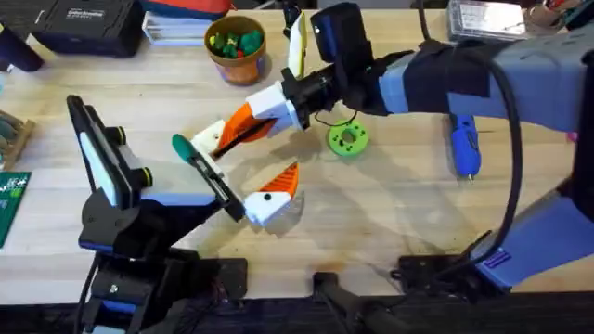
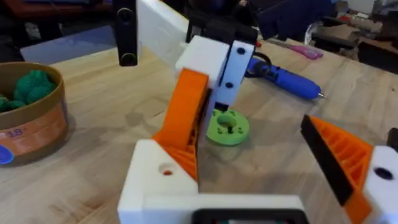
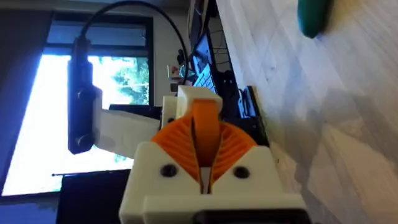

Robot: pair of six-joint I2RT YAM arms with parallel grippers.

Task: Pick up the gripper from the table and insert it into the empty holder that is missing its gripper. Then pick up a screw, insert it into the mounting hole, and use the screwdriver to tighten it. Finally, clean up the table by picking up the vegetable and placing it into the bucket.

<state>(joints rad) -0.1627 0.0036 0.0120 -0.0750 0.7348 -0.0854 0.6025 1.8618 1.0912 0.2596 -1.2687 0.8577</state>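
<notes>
The small orange ribbed gripper (image 1: 243, 125) (image 2: 183, 121) is pinched between the orange fingertips of my right gripper (image 1: 264, 109) (image 3: 205, 124), which is shut on it. Its lower end meets the cream-white holder (image 1: 212, 134) (image 2: 161, 180), one jaw of my left gripper (image 1: 243, 167) (image 2: 261, 149). That left gripper stands wide open, and its other finger (image 2: 348, 165) carries its own orange tip. The dark-green vegetable (image 1: 183, 146) (image 3: 314, 15) lies on the table just beside the holder. The blue screwdriver (image 1: 464, 144) (image 2: 283, 78) lies to the right. The orange-brown bucket (image 1: 237, 46) (image 2: 31, 118) stands at the back.
A flat bright-green disc with holes (image 1: 348, 139) (image 2: 227, 126) lies under the right arm's wrist. A black case (image 1: 88, 23) and stacked books sit at the back left, and a green circuit board (image 1: 11, 204) lies at the left edge.
</notes>
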